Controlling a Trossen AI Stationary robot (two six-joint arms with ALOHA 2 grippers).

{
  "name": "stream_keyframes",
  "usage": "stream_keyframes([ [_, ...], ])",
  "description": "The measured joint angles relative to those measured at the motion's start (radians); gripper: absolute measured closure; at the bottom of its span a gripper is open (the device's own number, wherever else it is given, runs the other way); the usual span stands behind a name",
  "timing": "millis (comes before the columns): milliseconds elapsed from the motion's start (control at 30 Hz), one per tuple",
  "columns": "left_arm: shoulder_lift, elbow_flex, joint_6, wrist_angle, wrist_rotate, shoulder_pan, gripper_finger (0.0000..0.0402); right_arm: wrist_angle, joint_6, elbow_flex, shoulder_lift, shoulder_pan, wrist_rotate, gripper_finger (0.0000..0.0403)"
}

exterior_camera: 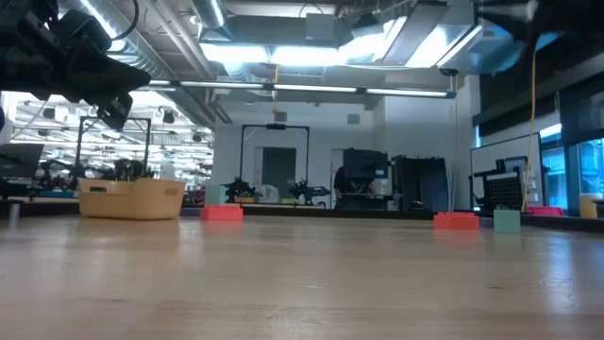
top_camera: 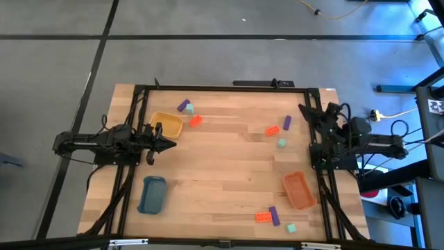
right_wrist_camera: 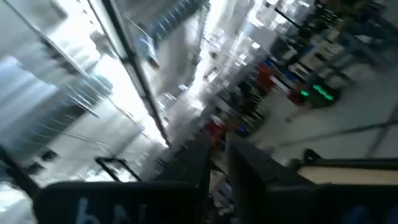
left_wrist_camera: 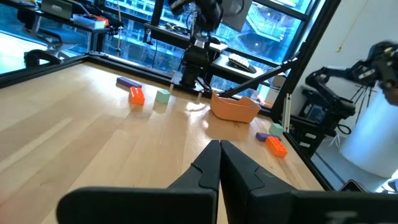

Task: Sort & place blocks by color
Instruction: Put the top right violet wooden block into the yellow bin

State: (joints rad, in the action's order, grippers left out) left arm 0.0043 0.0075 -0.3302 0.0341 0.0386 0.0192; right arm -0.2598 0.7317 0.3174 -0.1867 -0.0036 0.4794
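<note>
Small blocks lie flat on the wooden table in three groups. Purple [top_camera: 183, 105], teal [top_camera: 189, 110] and orange-red [top_camera: 195, 120] lie by the yellow tray [top_camera: 166, 123]. Orange-red [top_camera: 272, 130], purple [top_camera: 286, 122] and teal [top_camera: 282, 143] lie at mid right. Orange-red [top_camera: 263, 216], purple [top_camera: 274, 216] and teal [top_camera: 291, 227] lie near the front, by the orange tray [top_camera: 300, 189]. My left gripper [top_camera: 168, 144] is shut and level beside the yellow tray, holding nothing. My right gripper [right_wrist_camera: 217, 155] is raised at the table's right edge, tipped upward, with a narrow gap between its fingers and nothing in it.
A blue tray [top_camera: 152, 194] sits at the front left. A black frame [top_camera: 222, 88] borders the table's far edge and sides. The middle of the tabletop [top_camera: 229, 167] is bare wood. Cables and stands [top_camera: 402, 125] crowd the floor to the right.
</note>
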Motion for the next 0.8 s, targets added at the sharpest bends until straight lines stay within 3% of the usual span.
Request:
stream_keyframes([
  [200,0.000,0.000,0.000,0.000,0.000,0.000,0.0401,0.459,0.062,0.377,-0.316,0.000,0.082,0.0312],
  [433,0.000,0.000,0.000,0.000,0.000,0.000,0.0401,1.057,0.344,0.692,-0.670,-0.073,0.085,0.0264],
  [600,0.000,0.000,0.000,0.000,0.000,0.000,0.0401,1.332,0.467,0.812,-0.827,-0.163,0.031,0.0209],
  [800,0.000,0.000,0.000,0.000,0.000,0.000,0.0401,1.453,0.495,0.817,-0.917,-0.271,-0.108,0.0156],
])
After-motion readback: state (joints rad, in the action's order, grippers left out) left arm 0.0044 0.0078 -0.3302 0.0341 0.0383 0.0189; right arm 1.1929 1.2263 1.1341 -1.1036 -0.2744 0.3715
